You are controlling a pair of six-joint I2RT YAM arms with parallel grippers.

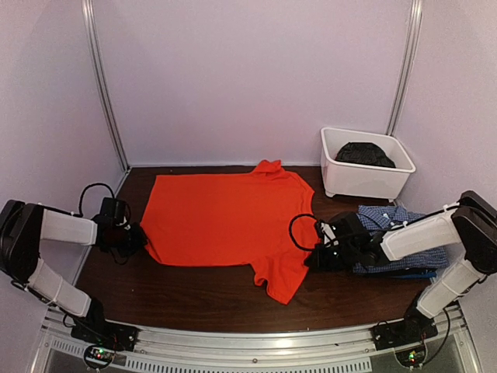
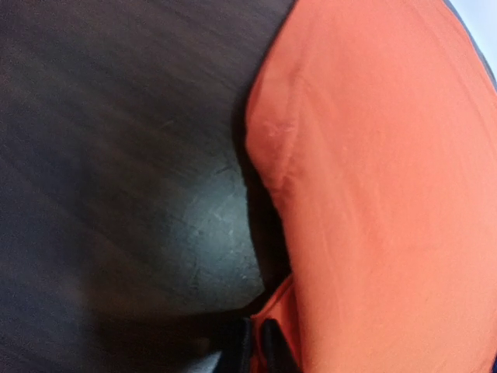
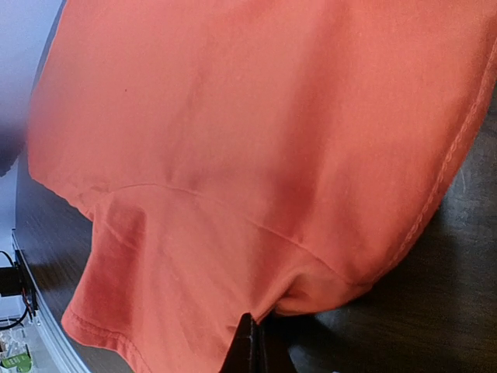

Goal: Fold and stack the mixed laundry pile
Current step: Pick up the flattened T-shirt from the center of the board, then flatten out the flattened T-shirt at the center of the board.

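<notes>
A bright orange T-shirt (image 1: 221,217) lies spread flat on the dark table, collar toward the right side. At the shirt's left edge my left gripper (image 1: 138,238) is closing on the orange T-shirt; in the left wrist view a fold of orange cloth (image 2: 373,194) sits between the dark fingertips (image 2: 272,350). My right gripper (image 1: 314,255) is at the right side by the sleeve seam, shut on the orange T-shirt, and the cloth (image 3: 256,140) puckers toward its closed tips (image 3: 252,346). A folded blue-and-white check shirt (image 1: 400,225) lies under the right arm.
A white plastic tub (image 1: 365,180) stands at the back right with a black garment (image 1: 365,154) inside. Bare dark tabletop (image 1: 194,291) shows in front of the T-shirt. Pale walls close off the back and sides.
</notes>
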